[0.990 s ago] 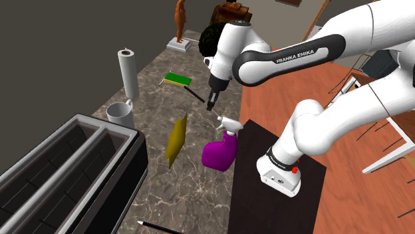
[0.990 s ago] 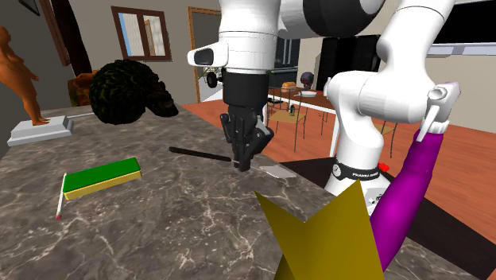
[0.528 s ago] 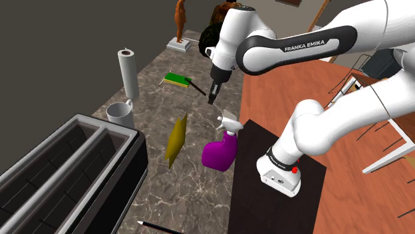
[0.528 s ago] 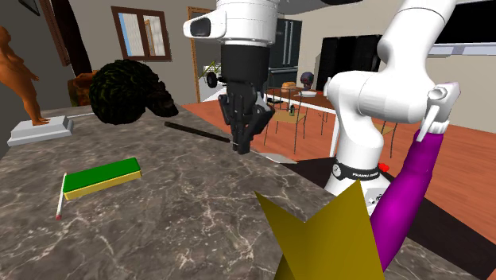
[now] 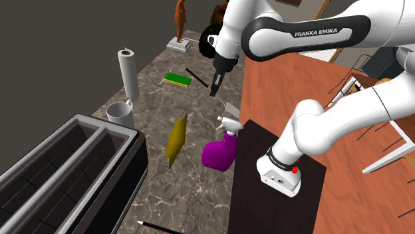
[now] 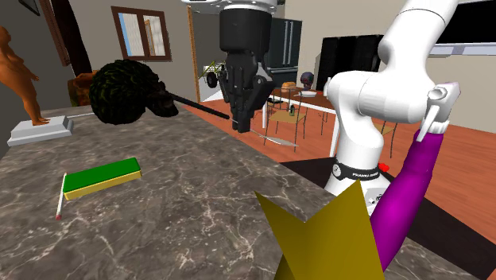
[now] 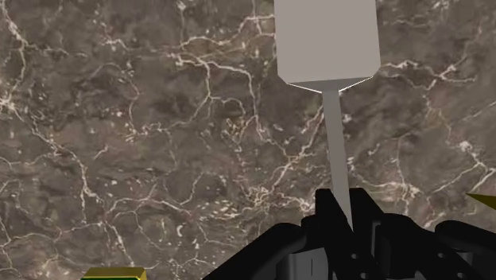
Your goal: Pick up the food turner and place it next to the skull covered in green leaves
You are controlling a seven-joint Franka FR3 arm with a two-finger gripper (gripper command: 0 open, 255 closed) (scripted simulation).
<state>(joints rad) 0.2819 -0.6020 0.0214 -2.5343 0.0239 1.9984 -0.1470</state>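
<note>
The food turner has a flat grey blade (image 7: 326, 40) on a thin grey shaft and a long dark handle (image 6: 195, 105). My gripper (image 6: 238, 124) is shut on its shaft and holds it level in the air above the marble counter (image 6: 175, 215). In the shoulder view the gripper (image 5: 214, 90) hangs over the counter's right edge, with the blade (image 5: 231, 108) over the marble. The skull under dark green leaves (image 6: 127, 91) sits at the counter's far end (image 5: 211, 36). The handle's tip points toward it.
A green and yellow block (image 5: 177, 80) lies beside the gripper. A paper roll (image 5: 128, 72) and grey mug (image 5: 119, 113) stand at the shoulder view's left. An olive star shape (image 5: 176, 138), purple spray bottle (image 5: 221, 149), black double bin (image 5: 60, 173) and orange statue (image 5: 180, 20) surround the work area.
The gripper has risen with the turner, lifting it off the counter, and has drifted toward the leafy skull.
</note>
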